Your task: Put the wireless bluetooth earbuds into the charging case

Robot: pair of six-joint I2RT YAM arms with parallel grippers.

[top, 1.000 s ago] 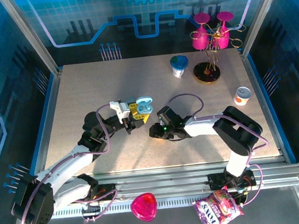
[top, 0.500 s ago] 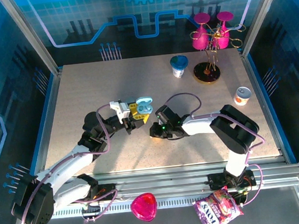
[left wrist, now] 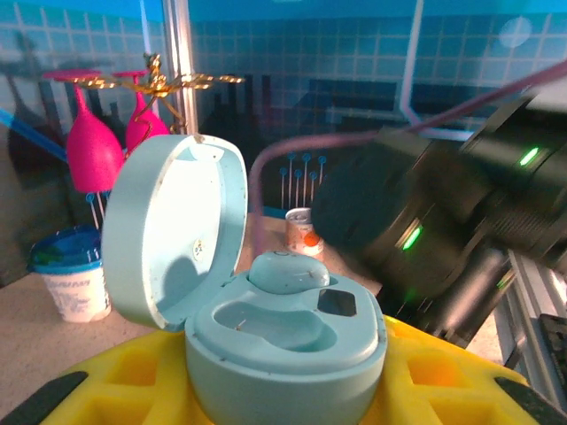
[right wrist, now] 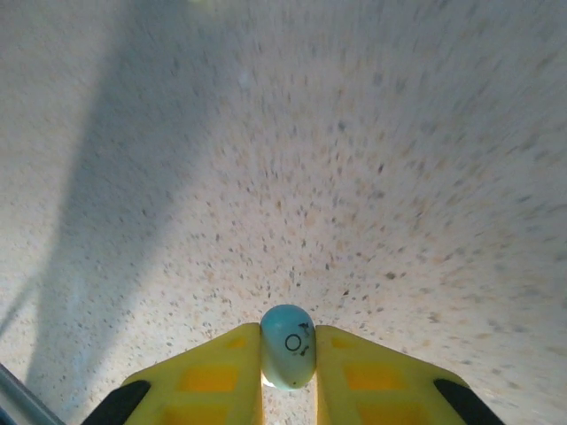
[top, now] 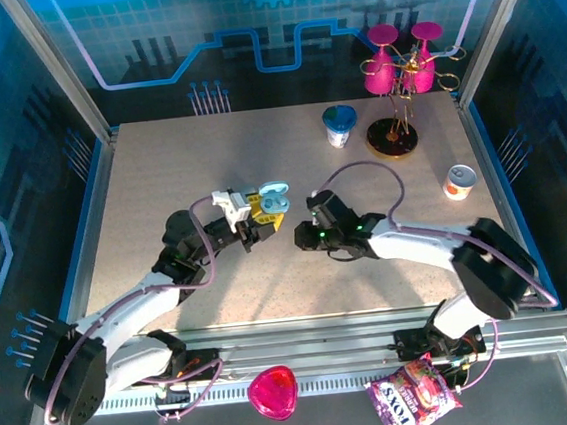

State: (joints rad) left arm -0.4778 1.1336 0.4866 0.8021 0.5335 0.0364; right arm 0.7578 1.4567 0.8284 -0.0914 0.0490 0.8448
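Observation:
My left gripper (top: 261, 218) is shut on the light-blue charging case (top: 274, 200), held above mid-table with its lid (left wrist: 173, 230) swung open. One light-blue earbud (left wrist: 288, 270) sits in the far slot, and the near slot (left wrist: 266, 323) is empty. The left gripper's yellow fingers (left wrist: 106, 390) flank the case body (left wrist: 283, 354). My right gripper (top: 306, 236) hangs just right of the case, over the table, shut on a second light-blue earbud (right wrist: 288, 345). That earbud is pinched upright between the yellow fingertips (right wrist: 221, 376), above speckled tabletop.
A blue-lidded white cup (top: 340, 125), a gold stand with pink glasses (top: 396, 76) and a small can (top: 458, 182) stand at the back right. A pink heart-shaped case (top: 274, 392) and a snack packet (top: 414, 399) lie on the front rail. The right arm's dark wrist (left wrist: 416, 239) is just right of the case.
The right gripper has risen and shifted slightly right and back with the earbud in it, while its elbow swung out to the right. The left arm and case have barely moved.

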